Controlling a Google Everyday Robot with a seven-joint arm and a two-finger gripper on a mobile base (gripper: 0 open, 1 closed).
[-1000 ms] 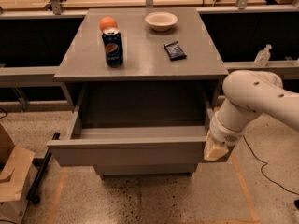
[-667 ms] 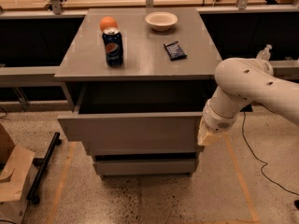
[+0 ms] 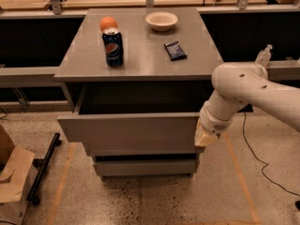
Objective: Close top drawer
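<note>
Top drawer [image 3: 131, 131] partly out, gripper [image 3: 205, 136] at its right end

The top drawer stands pulled partway out of the grey cabinet [image 3: 140, 62], its flat front panel forward of the cabinet's top edge and a band of dark interior showing above it. The panel sits slightly askew, its left end lower in the view than its right. The gripper, a tan tip on the white arm [image 3: 239, 90], is against the right end of that front panel; whether it is spread or pressed together cannot be told. The arm reaches in from the right edge of the view and bends down toward the drawer. Below, a lower drawer front [image 3: 145, 167] is set further back. On the cabinet top stand a blue soda can [image 3: 113, 47] with an orange [image 3: 108, 23] just behind it, a pale bowl [image 3: 161, 20] toward the back, and a dark snack packet [image 3: 175, 50] to the right of the can. A cardboard box [image 3: 14, 175] sits on the speckled floor at the lower left, and a black cable [image 3: 255, 165] trails across the floor at the right.
</note>
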